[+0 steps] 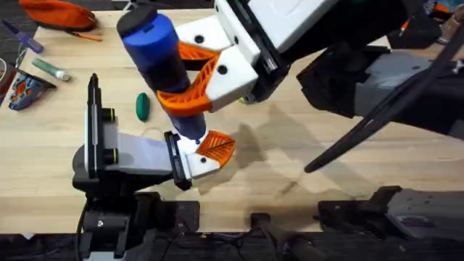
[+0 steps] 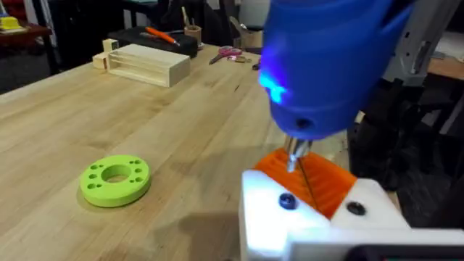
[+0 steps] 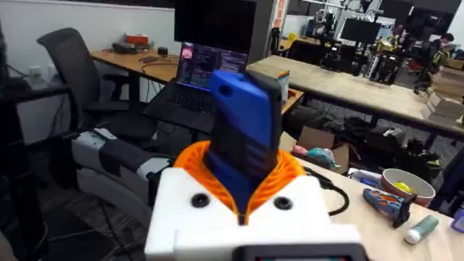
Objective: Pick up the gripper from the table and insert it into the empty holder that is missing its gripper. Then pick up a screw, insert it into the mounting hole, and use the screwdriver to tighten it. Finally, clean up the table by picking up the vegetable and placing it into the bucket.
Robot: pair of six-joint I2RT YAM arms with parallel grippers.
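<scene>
Gripper [image 1: 215, 147] seated in holder [image 1: 196, 165]. Right hand [image 1: 190, 81] clamps screwdriver [image 1: 161, 54], bit at screw: tightening stage. Left hand: shut. Vegetable [image 1: 142, 106] on desk [image 1: 290, 159], unbinned.

Lime-green disc [image 2: 114, 180] on table [image 2: 65, 123]; wooden block [image 2: 148, 64] beyond.

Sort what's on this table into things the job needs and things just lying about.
Needed:
bright blue pen-shaped screwdriver, held in the right gripper
orange ribbed plastic gripper
white wedge holder
dark green oval vegetable

Lying about:
lime-green round disc
pale wooden block
</scene>
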